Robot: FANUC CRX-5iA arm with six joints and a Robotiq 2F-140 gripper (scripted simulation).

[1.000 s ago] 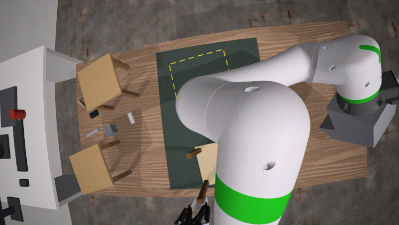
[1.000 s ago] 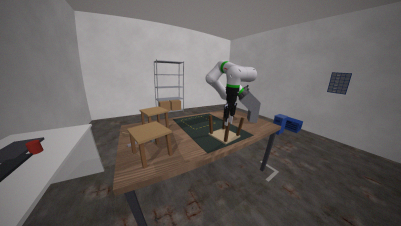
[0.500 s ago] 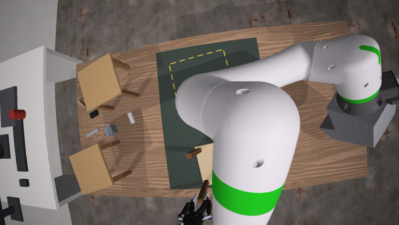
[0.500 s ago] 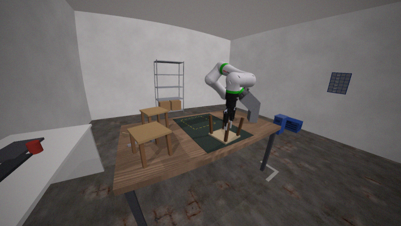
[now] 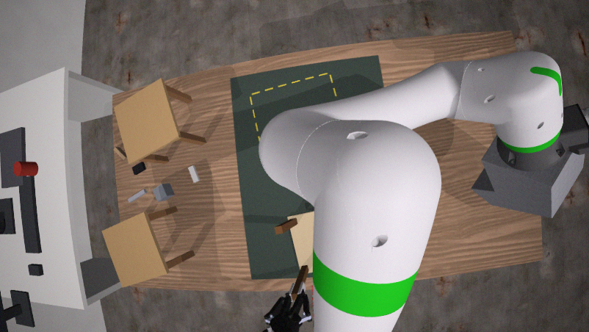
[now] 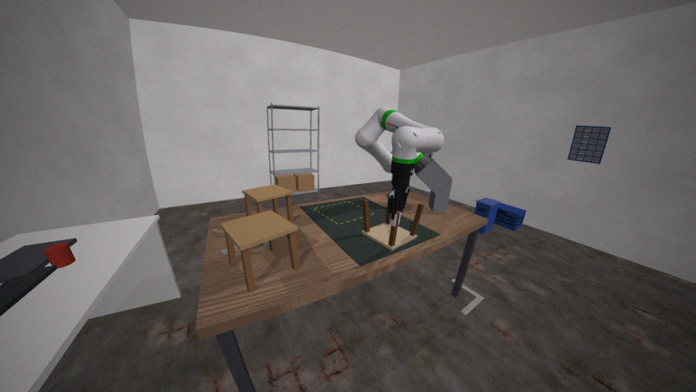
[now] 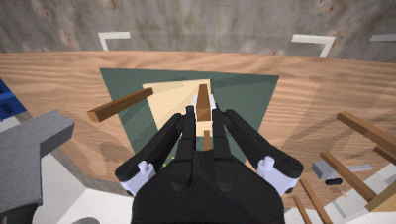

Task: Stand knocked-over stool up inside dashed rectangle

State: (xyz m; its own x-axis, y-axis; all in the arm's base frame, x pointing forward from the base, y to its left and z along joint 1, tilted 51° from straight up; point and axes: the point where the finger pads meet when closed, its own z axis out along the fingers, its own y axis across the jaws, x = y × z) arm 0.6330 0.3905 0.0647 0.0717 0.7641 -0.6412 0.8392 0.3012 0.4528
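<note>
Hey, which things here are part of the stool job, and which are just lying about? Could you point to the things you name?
Part of the job:
- upturned stool point(image 5: 302, 247) point(image 6: 388, 234) point(image 7: 173, 94)
- dashed rectangle point(image 5: 288, 83) point(image 6: 339, 223)
- hand point(image 5: 300, 284) point(image 6: 396, 221) point(image 7: 203, 101), shut on a stool leg

Just lying about:
- two upright stools
- gray block point(image 5: 163, 192) point(image 7: 324, 169)
- white block point(image 5: 193, 173)
- red cylinder point(image 5: 25, 168) point(image 6: 60, 255)
</note>
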